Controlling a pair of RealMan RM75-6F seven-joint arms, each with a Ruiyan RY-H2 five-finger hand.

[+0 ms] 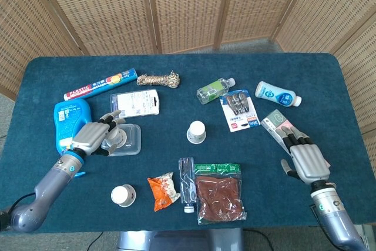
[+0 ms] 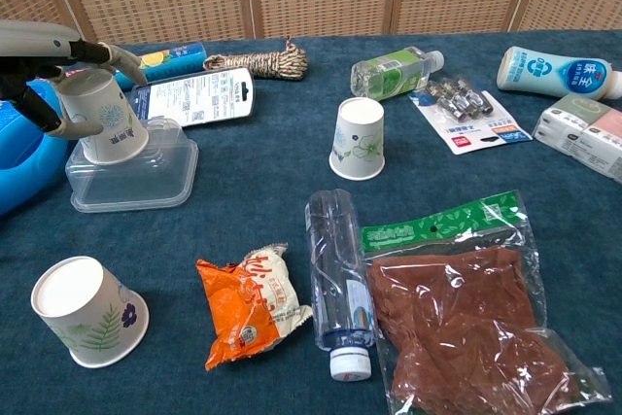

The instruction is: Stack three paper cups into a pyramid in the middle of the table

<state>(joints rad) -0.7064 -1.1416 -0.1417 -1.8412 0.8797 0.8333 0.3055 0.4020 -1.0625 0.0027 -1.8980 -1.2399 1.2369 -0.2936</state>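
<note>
Within the left hand (image 1: 94, 136): a paper cup (image 2: 104, 116).

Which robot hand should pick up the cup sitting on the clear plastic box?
The left hand. Its fingers already curl around that cup on the plastic box. The right hand hangs open at the table's far right side, near none of the cups.

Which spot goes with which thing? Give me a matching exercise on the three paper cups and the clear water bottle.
Things:
1. cup at the left robot hand
2. middle cup
3. near-left cup
4. water bottle

Places:
a. beside the clear bag of brown cloth
b. left of the orange packet
c. on the clear plastic lid
d. alone on the cloth, mid-table

Pairs: 1-c, 2-d, 3-b, 4-a
</note>
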